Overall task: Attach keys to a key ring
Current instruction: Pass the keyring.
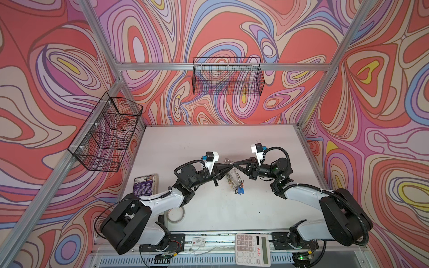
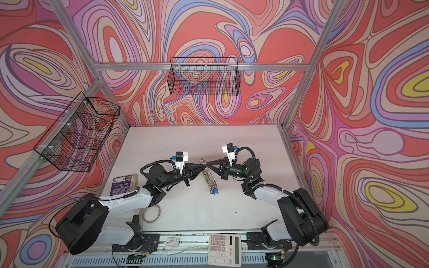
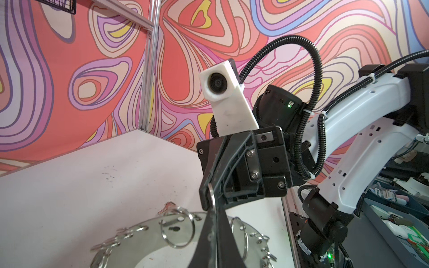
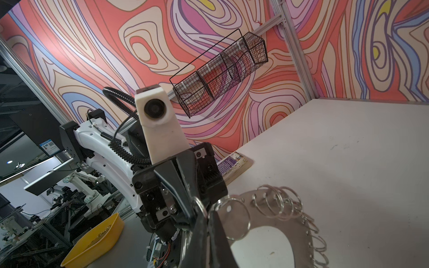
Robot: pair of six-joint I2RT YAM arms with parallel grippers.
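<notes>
In both top views my left gripper (image 1: 231,166) and right gripper (image 1: 235,164) meet tip to tip above the middle of the table, both shut. The key ring (image 1: 232,177) hangs edge-on under the tips, with blue-tagged keys (image 1: 240,190) at its low end. In the left wrist view my shut left gripper (image 3: 214,210) points at a small split ring (image 3: 211,195) pinched in the right gripper's fingers (image 3: 205,185). The flat silver key ring (image 3: 144,234) spreads below, and one key (image 3: 166,207) lies past its rim. The right wrist view shows my right gripper (image 4: 206,217) by the same split ring (image 4: 199,206) on the key ring (image 4: 267,218).
A purple book (image 1: 145,183) lies left on the table, with a beige tape roll (image 1: 176,214) under the left arm. A calculator (image 1: 253,248) sits on the front rail. Wire baskets (image 1: 228,76) (image 1: 104,134) hang on the back and left walls. A yellow bin (image 4: 92,239) stands off the table.
</notes>
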